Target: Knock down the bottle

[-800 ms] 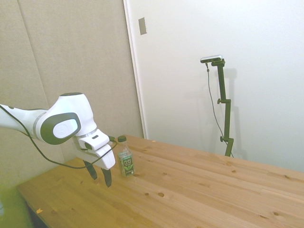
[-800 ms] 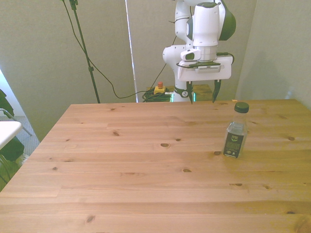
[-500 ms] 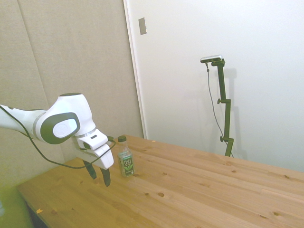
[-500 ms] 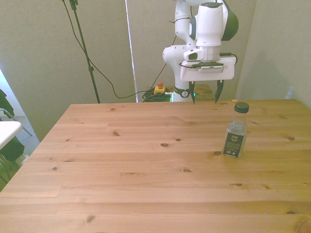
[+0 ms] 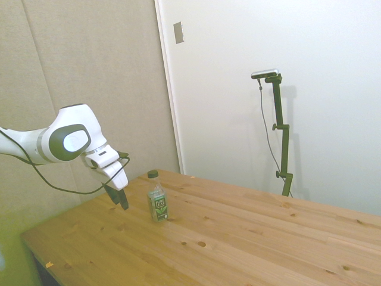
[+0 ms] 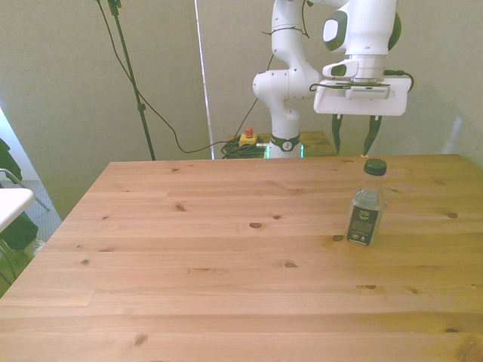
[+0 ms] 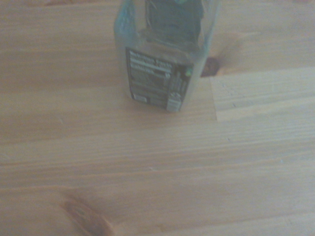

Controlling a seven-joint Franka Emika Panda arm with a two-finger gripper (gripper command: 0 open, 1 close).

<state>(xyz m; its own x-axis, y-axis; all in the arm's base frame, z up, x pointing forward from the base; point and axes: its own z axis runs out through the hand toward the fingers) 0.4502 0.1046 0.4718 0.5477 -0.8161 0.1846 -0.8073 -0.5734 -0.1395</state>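
Note:
A small clear bottle (image 6: 366, 205) with a dark green cap and a green-and-white label stands upright on the wooden table (image 6: 189, 264), toward the front view's right. In the side view the bottle (image 5: 158, 204) is near the table's left end. My gripper (image 6: 352, 141) hangs open and empty behind the bottle, its dark fingers pointing down at about cap height, apart from it. In the side view the gripper (image 5: 118, 198) is a short way left of the bottle. The wrist view shows the bottle's lower body and label (image 7: 165, 59) from close by, blurred.
The table (image 5: 250, 238) stretches wide to the side view's right. Behind its far edge in the front view sit a red and yellow button (image 6: 247, 136) and cables on a wooden stand. A white object (image 6: 11, 202) pokes in at the front view's left edge.
The arm swung toward the front view's right and rose slightly, so the gripper now hangs in line behind the bottle. In the side view it pulled back to the left. The bottle stayed put.

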